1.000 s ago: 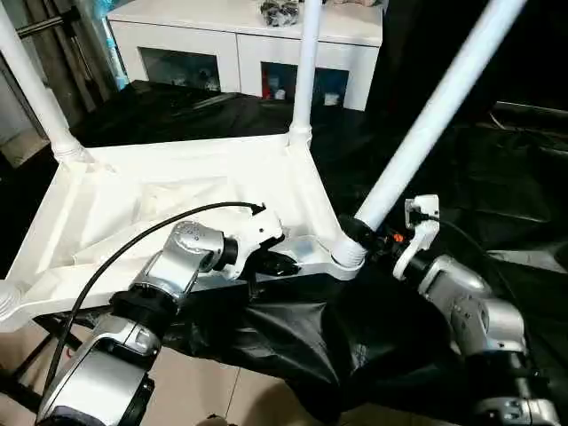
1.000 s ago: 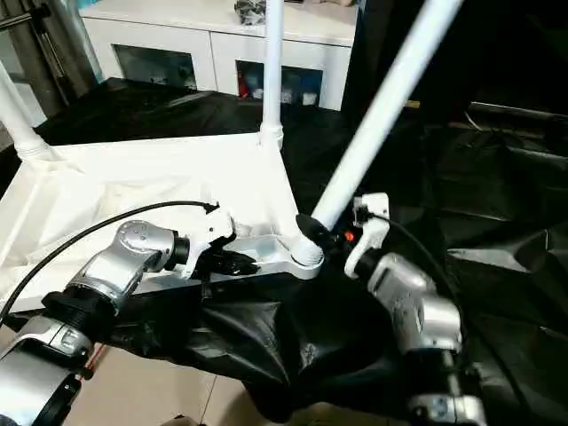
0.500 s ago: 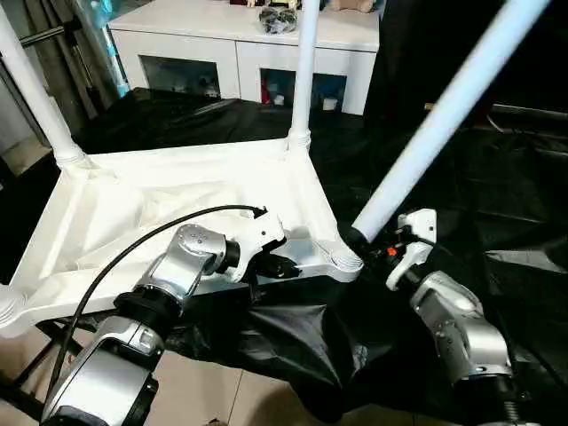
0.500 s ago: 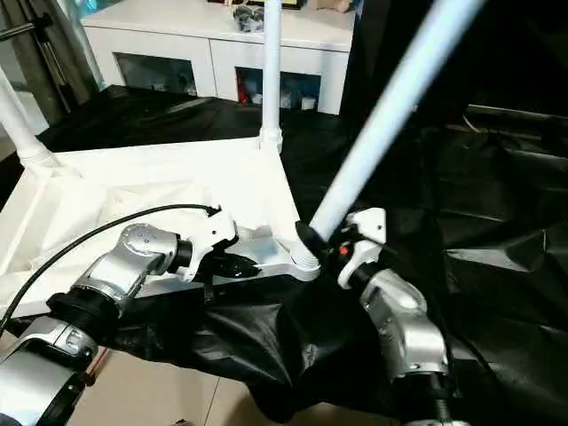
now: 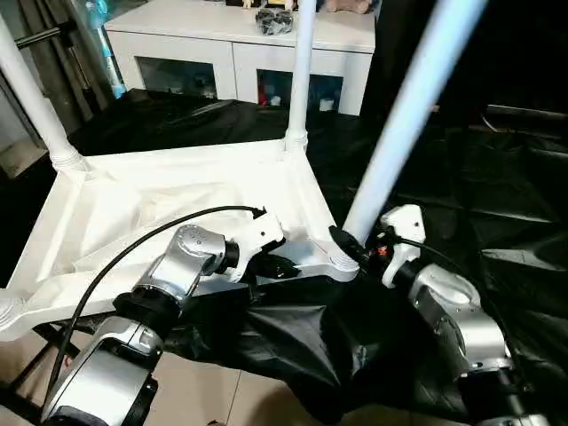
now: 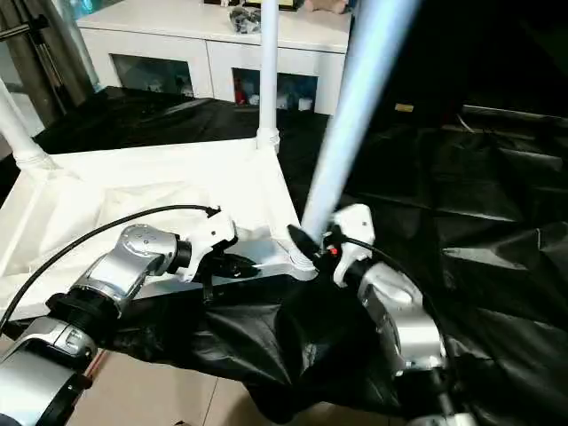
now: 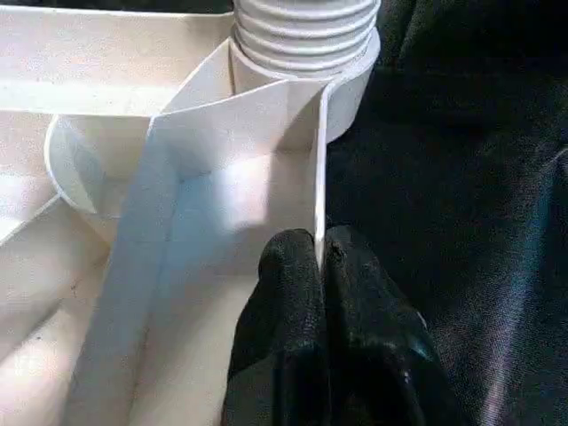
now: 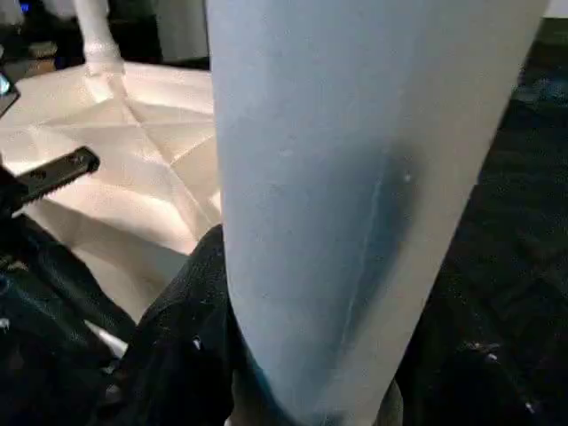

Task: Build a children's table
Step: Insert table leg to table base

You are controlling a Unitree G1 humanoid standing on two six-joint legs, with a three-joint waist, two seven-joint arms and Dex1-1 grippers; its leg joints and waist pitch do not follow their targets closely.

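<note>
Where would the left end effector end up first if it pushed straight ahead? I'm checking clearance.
Probably the ribbed corner socket, directly ahead along the tabletop rim that the left end effector is pinching; depth unclear.

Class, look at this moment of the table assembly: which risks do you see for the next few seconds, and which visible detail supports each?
1. The leg held by the right gripper leans at the corner socket; forcing it may jam it.
2. The left gripper pinches only the thin rim of the tabletop, so the tabletop might slip.
3. The black sheet bunches below that corner and could snag.
</note>
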